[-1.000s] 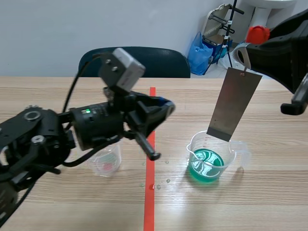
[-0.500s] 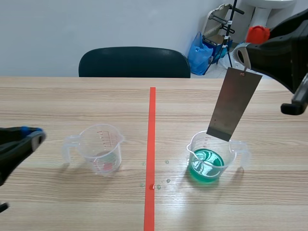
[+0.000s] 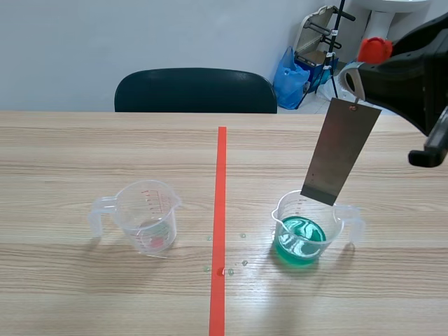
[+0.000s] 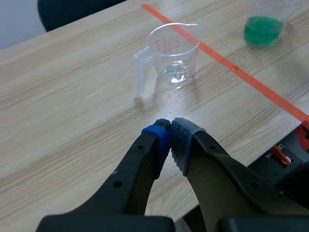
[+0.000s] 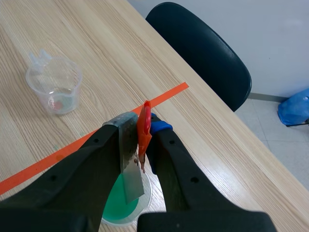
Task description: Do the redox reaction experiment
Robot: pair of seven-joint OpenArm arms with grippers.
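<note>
Grey metal plate (image 3: 341,150): hangs tilted from the right claw (image 5: 141,129), high on the right side. Its lower edge sits at rim level of the green beaker (image 3: 306,227), above the liquid. Scene view shows no contact with the liquid.
Right claw: closed tight on the plate's top end, fingers narrow. An orange-red piece (image 5: 143,125) is pinched in alongside the plate; can't tell what it is.
Green beaker: clear plastic, right of the tape line (image 3: 220,210), near half of the tabletop (image 3: 70,154). Handle points right. Green liquid fills the bottom part only.
Clear beaker (image 3: 143,217): left of the tape line, about as near as the green one, well apart from it. Upright, red scale marks, handle points left. Bottom looks wet or glossy in the left wrist view; can't tell more.
Left claw (image 4: 170,126): pads pressed together on nothing. It hangs over the near left tabletop, short of the clear beaker and not touching it. The arm is out of the scene view.
Droplets (image 3: 231,262): a few small ones on the tabletop around the tape line, between the beakers.
Background: dark chair (image 3: 194,89) at the far edge, blue bag (image 3: 290,77) on the floor beyond.
</note>
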